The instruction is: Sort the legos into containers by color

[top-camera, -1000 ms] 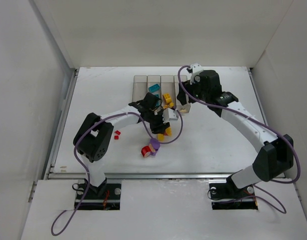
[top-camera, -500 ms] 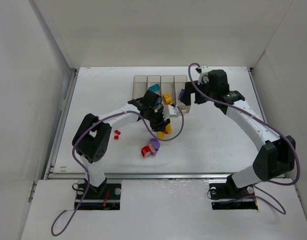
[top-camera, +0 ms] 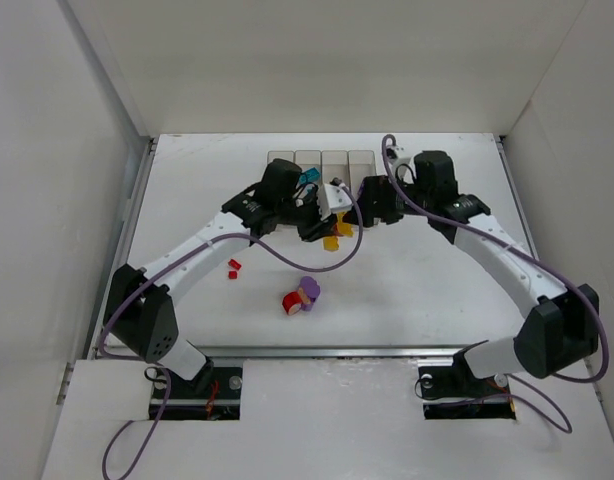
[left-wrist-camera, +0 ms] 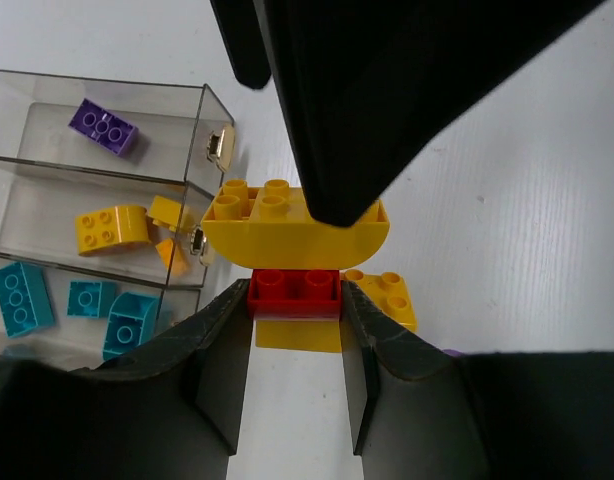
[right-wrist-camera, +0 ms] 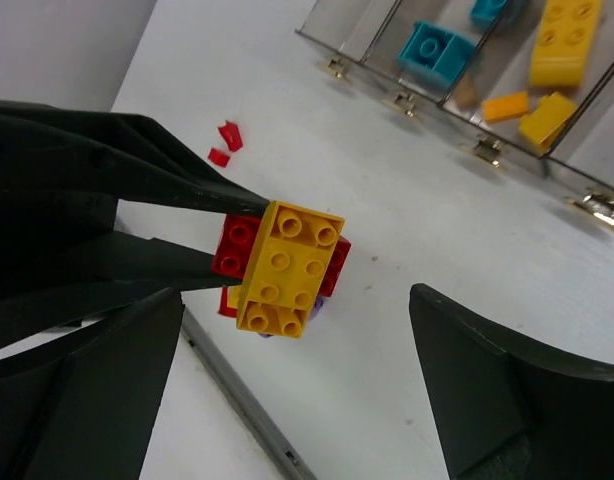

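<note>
My left gripper (left-wrist-camera: 295,300) is shut on the red brick (left-wrist-camera: 294,293) of a red-and-yellow lego clump (top-camera: 334,230), held above the table in front of the containers (top-camera: 322,165). A wide yellow brick (right-wrist-camera: 287,268) sits on the red one (right-wrist-camera: 232,248). My right gripper (right-wrist-camera: 295,300) stands wide open around this clump without touching it, and its black body (left-wrist-camera: 387,80) fills the top of the left wrist view. The bins (left-wrist-camera: 107,180) hold a purple brick (left-wrist-camera: 104,128), yellow bricks (left-wrist-camera: 112,227) and teal bricks (left-wrist-camera: 67,305).
A red-and-purple clump (top-camera: 301,297) lies on the table nearer the arm bases. Two tiny red pieces (top-camera: 233,267) lie to its left. A lower yellow brick (left-wrist-camera: 387,297) is part of the held clump.
The left arm has lifted the clump. The right gripper has opened wider and swung toward the arm bases, from the bins to the clump.
</note>
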### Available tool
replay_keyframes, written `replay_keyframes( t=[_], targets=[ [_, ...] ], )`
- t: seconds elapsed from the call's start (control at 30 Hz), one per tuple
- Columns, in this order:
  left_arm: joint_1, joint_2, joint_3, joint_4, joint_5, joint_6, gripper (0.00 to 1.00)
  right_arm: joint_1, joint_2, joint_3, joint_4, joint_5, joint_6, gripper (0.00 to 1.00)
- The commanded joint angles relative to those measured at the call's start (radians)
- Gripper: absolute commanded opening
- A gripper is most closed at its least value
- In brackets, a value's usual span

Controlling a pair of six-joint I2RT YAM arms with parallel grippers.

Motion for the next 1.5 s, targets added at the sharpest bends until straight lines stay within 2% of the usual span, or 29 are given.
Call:
replay_keyframes(
  t=[0.0,0.1,0.27,0.37,0.47,0.6,0.63,0.7,0.73,0.83,0.87,1.03,1.23,1.47],
  targets=[
    [-0.005,-0.021,0.039,0.045,-0.002,-0.052,0.00,0.016,0.045,-0.016,0.103,-0.121,0.055,1.00],
    [-0.005,-0.030,0.039,0.054,-0.002,-0.052,0.00,0.025,0.045,-0.016,0.160,-0.101,0.077,1.00],
    [-0.005,-0.041,0.030,0.079,-0.012,-0.062,0.00,0.034,0.089,-0.004,0.160,-0.110,0.089,0.98],
    [-0.005,-0.050,0.030,0.088,-0.012,-0.062,0.00,0.034,0.107,-0.004,0.160,-0.119,0.089,0.91],
    [-0.005,-0.050,0.021,0.097,-0.030,-0.071,0.00,0.043,0.117,-0.004,0.169,-0.119,0.089,0.79],
    [-0.005,-0.059,0.021,0.107,-0.030,-0.080,0.00,0.043,0.129,0.006,0.169,-0.119,0.089,0.78],
    [-0.005,-0.059,0.021,0.107,-0.021,-0.080,0.00,0.043,0.129,0.006,0.169,-0.119,0.089,0.68],
    [-0.005,-0.059,0.012,0.107,-0.021,-0.080,0.00,0.043,0.129,0.006,0.178,-0.119,0.089,0.55],
    [-0.005,-0.059,0.012,0.107,-0.021,-0.080,0.00,0.043,0.129,0.006,0.179,-0.119,0.089,0.40],
    [-0.005,-0.068,0.003,0.116,-0.030,-0.092,0.00,0.043,0.129,0.015,0.179,-0.128,0.089,0.16],
    [-0.005,-0.068,-0.006,0.116,-0.041,-0.092,0.00,0.043,0.138,0.015,0.179,-0.139,0.089,0.02],
    [-0.005,-0.078,-0.058,0.116,-0.073,-0.111,0.00,0.025,0.120,0.003,0.179,-0.139,0.100,0.00],
    [-0.005,-0.096,-0.140,0.107,-0.091,-0.111,0.00,-0.070,0.022,-0.077,0.179,-0.148,0.100,0.00],
    [0.027,-0.085,-0.189,0.068,-0.100,-0.085,0.00,-0.147,-0.026,-0.066,0.056,-0.099,0.026,0.00]
  ],
)
